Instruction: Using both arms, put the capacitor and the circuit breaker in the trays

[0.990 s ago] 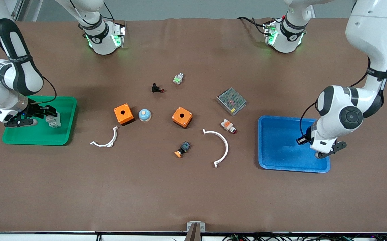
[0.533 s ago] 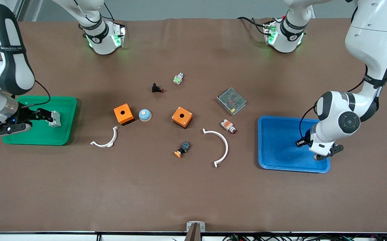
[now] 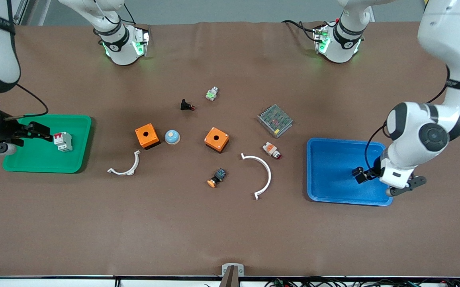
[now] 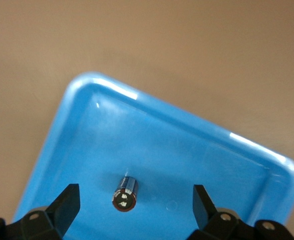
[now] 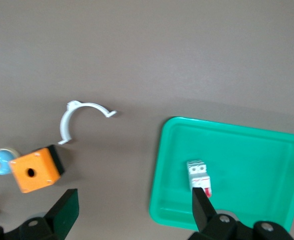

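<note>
The circuit breaker (image 3: 63, 141), a white-grey block with red levers, lies in the green tray (image 3: 34, 161) at the right arm's end of the table. My right gripper (image 3: 38, 132) is open and empty beside it, apart from it. The right wrist view shows the breaker (image 5: 199, 177) in the tray (image 5: 257, 160), next to one finger of the open gripper (image 5: 132, 210). My left gripper (image 3: 359, 174) is open over the blue tray (image 3: 329, 159). In the left wrist view the capacitor (image 4: 125, 193) lies on the tray floor (image 4: 187, 150) below the spread gripper (image 4: 135, 207).
Between the trays lie two orange boxes (image 3: 147, 135) (image 3: 216, 139), a blue dome button (image 3: 172, 137), two white curved clips (image 3: 125, 168) (image 3: 262, 172), a metal mesh unit (image 3: 275, 120), a white-and-orange button (image 3: 271, 150), a black push-button (image 3: 186, 105) and an orange-capped switch (image 3: 216, 177).
My right gripper has let go of the circuit breaker and drawn back from it toward the table's end. My left gripper has shifted slightly over the blue tray.
</note>
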Tool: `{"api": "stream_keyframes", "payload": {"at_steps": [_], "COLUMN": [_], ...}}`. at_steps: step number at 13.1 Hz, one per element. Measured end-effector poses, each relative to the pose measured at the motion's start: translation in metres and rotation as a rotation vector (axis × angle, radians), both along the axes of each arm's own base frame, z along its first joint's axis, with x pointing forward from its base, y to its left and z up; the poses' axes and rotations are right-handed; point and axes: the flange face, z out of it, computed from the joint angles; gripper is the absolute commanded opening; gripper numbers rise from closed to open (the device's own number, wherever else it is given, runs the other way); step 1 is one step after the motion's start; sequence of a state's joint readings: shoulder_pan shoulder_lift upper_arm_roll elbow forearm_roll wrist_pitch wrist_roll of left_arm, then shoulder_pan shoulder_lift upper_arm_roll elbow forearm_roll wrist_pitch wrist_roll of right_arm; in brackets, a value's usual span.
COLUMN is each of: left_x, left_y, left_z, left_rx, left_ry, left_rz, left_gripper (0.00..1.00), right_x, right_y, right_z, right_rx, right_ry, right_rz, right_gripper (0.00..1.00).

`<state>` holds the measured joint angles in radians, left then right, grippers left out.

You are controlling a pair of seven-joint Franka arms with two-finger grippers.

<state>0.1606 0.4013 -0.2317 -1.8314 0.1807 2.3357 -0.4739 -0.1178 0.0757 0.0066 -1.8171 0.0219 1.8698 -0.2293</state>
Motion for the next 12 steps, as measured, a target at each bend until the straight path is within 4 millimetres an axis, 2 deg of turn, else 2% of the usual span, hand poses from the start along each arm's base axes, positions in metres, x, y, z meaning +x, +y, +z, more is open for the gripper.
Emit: {"api": "stream_keyframes", "payload": {"at_steps": [1,3,5,6,9,12], "left_x": [0.001,-0.006,-0.021,-0.030,-0.062,-0.093], "left_y": [-0.001,-0.002,-0.009,-0.012,-0.014,-0.012], "left_z": [0.037,0.110,0.179,0.206,0.267,0.301], "left_rx": [0.019,0.057,0.087,0.092,0.069,0.067], "left_ry": [-0.006,0.017,0.042,0.049,0.039,0.070], "left_rz": [-0.030,-0.064,-0.116,-0.148,-0.244,-0.288], "left_gripper": [1.00,1.00,1.00,1.00,1.00,1.00], "right_x": [-0.004,-0.008,-0.010,-0.011,-0.014,-0.020], "right_y": [0.010,0.015,0.017,0.022,0.033,0.033], "right_z": [0.015,0.048,0.082,0.096,0.129,0.145], "right_rx": [-0.001,-0.003,-0.004,-0.004,-0.002,0.000], "right_ry": [0.001,-0.013,-0.013,-0.016,-0.059,-0.091], "right_rz": [-0.012,-0.068,-0.155,-0.199,-0.241,-0.244], "right_gripper": [1.00,1.00,1.00,1.00,1.00,1.00]}}
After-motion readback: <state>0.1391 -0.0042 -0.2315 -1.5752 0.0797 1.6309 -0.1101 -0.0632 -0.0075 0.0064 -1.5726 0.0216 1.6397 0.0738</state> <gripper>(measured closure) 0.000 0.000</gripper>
